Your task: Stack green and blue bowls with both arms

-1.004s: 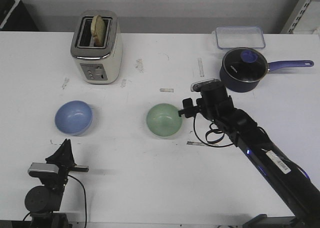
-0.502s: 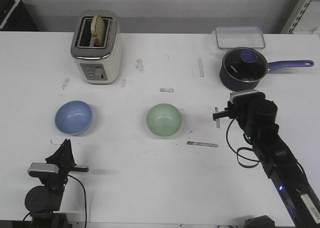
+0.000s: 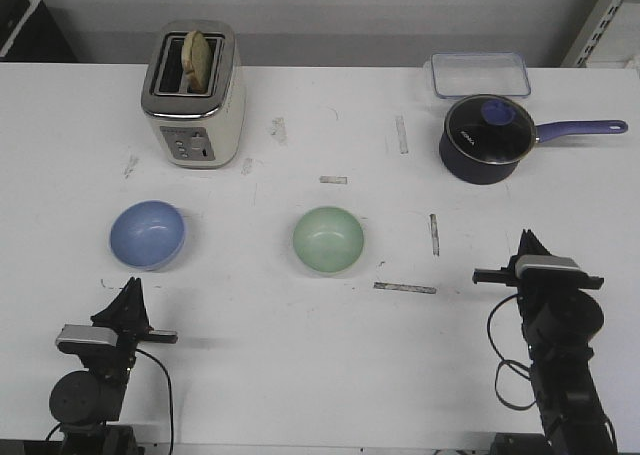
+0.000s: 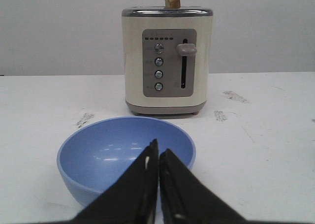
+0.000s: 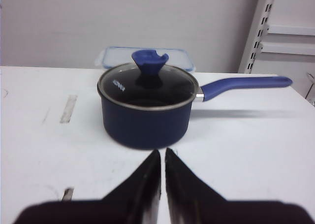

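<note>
Front camera overlooks my whole table (image 3: 300, 375) from above. My wrist cameras sit low, sharing its toaster (image 4: 167, 61) and saucepan (image 5: 145, 108).

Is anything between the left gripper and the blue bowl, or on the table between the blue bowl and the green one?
Nothing visible. The left gripper points straight at the blue bowl with bare table between them, and the stretch from there to the green bowl holds no object.

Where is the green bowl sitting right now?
In the front view, the green bowl sits near the table's middle, right of the blue bowl and ahead of both arms, untouched.
</note>
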